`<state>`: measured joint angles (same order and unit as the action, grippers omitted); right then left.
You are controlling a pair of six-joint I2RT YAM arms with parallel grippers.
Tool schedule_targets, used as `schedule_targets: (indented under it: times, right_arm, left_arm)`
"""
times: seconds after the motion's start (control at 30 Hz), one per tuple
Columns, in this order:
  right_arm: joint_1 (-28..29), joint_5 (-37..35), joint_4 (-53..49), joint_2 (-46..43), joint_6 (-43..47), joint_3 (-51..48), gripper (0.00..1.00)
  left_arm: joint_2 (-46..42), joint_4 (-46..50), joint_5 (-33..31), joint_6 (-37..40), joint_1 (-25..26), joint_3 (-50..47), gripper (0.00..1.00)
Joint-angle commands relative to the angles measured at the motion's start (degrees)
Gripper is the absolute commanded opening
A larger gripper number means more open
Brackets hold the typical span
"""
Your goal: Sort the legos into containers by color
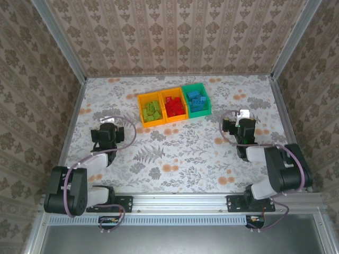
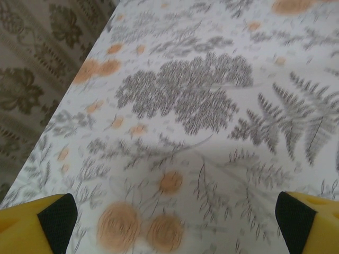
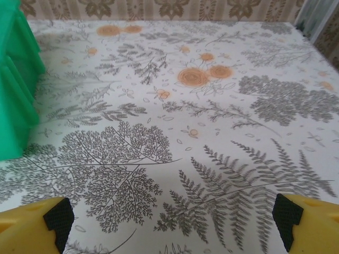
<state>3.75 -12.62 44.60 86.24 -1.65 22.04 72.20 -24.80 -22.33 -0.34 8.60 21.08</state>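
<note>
While inside containers (image 1: 152, 124), legos (image 1: 174, 106) apart by color.

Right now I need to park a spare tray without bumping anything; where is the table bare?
The widest bare table lies between the left gripper and right gripper, nearer than the bins. Smaller strips: left of the outer orange bin, right of the green bin. Bins are packed with bricks.

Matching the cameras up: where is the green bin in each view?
Top external: green bin, upper centre, right end of the row.
Right wrist: green bin wall at the left edge.
Left wrist: flowered tablecloth, the landmark all three views share.
</note>
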Motion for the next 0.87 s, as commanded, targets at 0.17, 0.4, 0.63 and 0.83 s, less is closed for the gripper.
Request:
schedule_targets:
  times: [0.17,0.4,0.63,0.83]
  right_arm:
    - [-1.5,2.5,5.2,1.2,-1.0,0.7,1.0]
    - [-1.6,2.8,5.3,1.2,-1.0,0.7,1.0]
    - [-1.6,3.0,4.6,1.5,-1.0,1.2,1.0]
    - [-1.6,3.0,5.3,1.2,-0.9,0.8,1.0]
  left_arm:
    - [13.7,-21.1,15.4,3.1,-5.8,3.2,1.0]
    - [15.9,-26.3,13.1,1.8,-6.2,1.2,1.0]
    - [16.0,-26.2,13.6,2.2,-6.1,1.2,1.0]
    - [15.9,-26.2,13.5,2.1,-6.1,1.3,1.0]
